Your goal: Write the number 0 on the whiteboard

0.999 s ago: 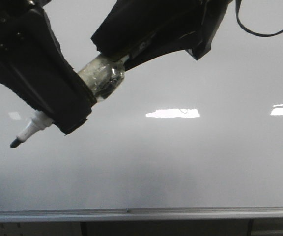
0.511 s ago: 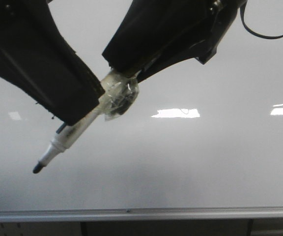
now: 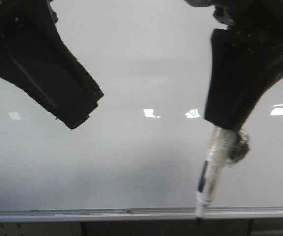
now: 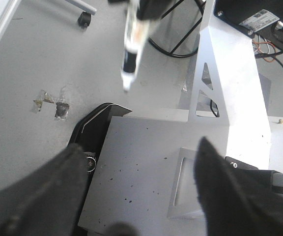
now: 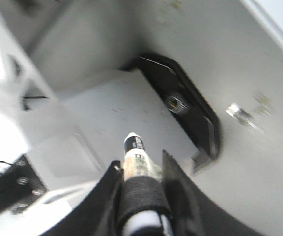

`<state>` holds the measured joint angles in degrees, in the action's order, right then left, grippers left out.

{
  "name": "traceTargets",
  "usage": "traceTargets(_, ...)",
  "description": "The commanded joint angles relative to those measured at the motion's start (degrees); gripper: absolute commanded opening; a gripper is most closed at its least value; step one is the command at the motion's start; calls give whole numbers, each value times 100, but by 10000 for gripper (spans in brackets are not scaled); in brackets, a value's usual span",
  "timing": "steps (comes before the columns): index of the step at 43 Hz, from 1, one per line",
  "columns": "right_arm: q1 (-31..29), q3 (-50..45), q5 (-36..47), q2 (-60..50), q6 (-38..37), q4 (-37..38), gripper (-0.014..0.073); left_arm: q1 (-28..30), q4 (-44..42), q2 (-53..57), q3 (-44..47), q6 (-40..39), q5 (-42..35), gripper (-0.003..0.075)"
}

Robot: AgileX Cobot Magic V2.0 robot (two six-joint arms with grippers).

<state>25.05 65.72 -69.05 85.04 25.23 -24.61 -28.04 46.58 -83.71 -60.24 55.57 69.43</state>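
Glossy white-grey whiteboard fills the front view, no zero visible; right gripper pinches a black-and-white marker, tip down near the silver frame; left wrist view: left gripper jaws spread, empty; right wrist view: marker clamped; bring the tip squarely against the board before drawing.
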Motion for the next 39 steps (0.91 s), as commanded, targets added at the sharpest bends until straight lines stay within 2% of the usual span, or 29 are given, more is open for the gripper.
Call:
traceTargets(1,-3,168,296,-515,-825,829,-67,-35,348,181,-167,-35,252,253)
traceTargets(5,-3,168,885,-855,-1548,1519,-67,-35,348,181,-167,-35,252,134)
traceTargets(12,-3,168,1715,-1350,-2143,2304,-67,-35,348,181,-167,-35,252,-17)
traceTargets(22,-47,313,2284,-1528,-2787,2919,-67,-35,348,181,-167,-35,252,-20)
traceTargets(28,-320,634,2551,-1520,-2837,2932,-67,-35,348,181,-167,-35,252,-20)
traceTargets(39,-822,1559,2261,-1156,-2819,2925,-67,-35,348,181,-167,-35,240,-20)
